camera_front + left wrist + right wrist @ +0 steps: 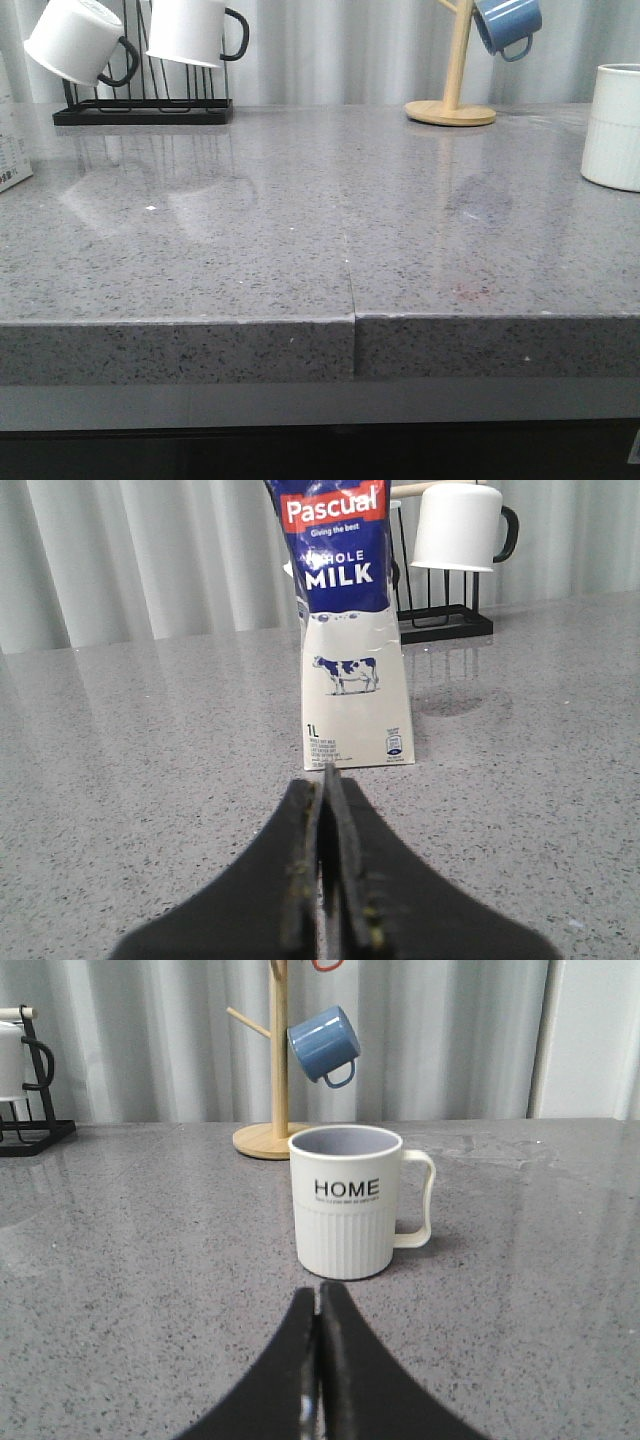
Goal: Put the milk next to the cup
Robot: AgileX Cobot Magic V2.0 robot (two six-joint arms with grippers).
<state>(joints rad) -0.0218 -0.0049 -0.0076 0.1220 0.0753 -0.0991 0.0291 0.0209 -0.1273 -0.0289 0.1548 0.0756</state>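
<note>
Front view: milk (12, 140) cropped at far left edge, cup (612, 126) cropped at far right, well apart. Left gripper (324, 790) pressed together, empty, facing milk (347, 630); right gripper (320, 1305) likewise before cup (345, 1202). Tall carton, likely to topple if nudged. Carton top cut off.

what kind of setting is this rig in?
Likely a mock kitchen counter: speckled grey stone worktop, milk carton, "HOME" mug, and mugs hung on a black rack and a wooden mug tree.
</note>
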